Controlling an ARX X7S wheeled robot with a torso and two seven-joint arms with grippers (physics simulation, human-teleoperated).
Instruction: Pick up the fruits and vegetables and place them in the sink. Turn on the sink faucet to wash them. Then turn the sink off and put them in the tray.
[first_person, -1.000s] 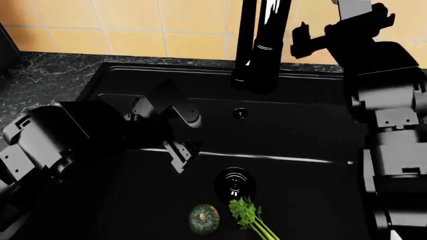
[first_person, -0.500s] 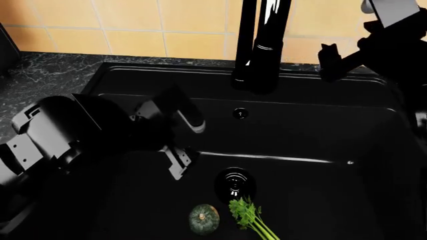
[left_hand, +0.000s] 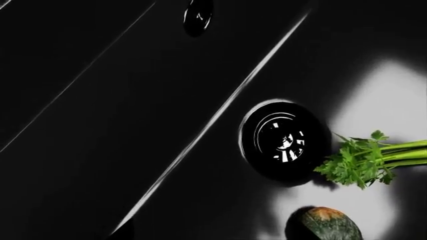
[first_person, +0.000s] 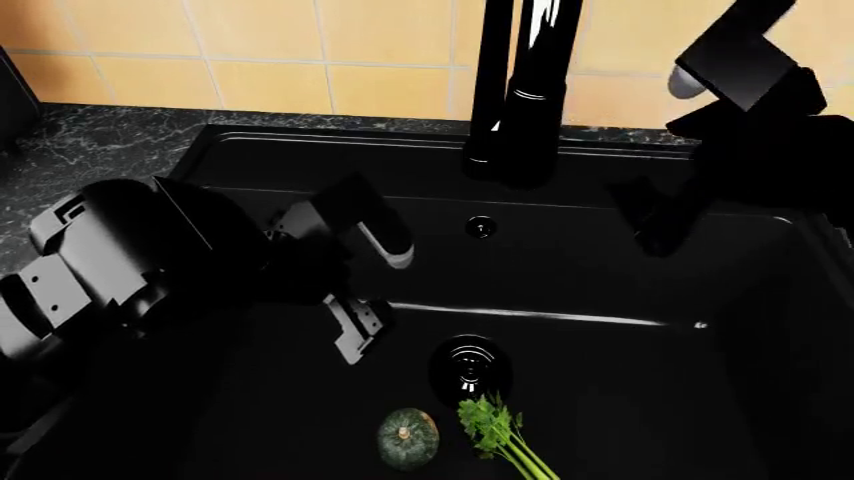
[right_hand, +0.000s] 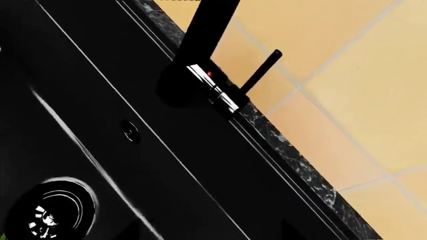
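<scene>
Swinging lower beside the faucet (first_person: 527, 90), the right arm's fingers (first_person: 667, 215) unreadable; left fingers (first_person: 367, 285) wide, empty.

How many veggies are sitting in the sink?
2. The squash lies on the sink floor near the front edge, and the celery lies beside it, just in front of the drain. The head view's bottom edge could hide more.

Your head view cuts the faucet (first_person: 527, 90) at 12 o'clock, celery (first_person: 501, 435) stalks at 6.
</scene>
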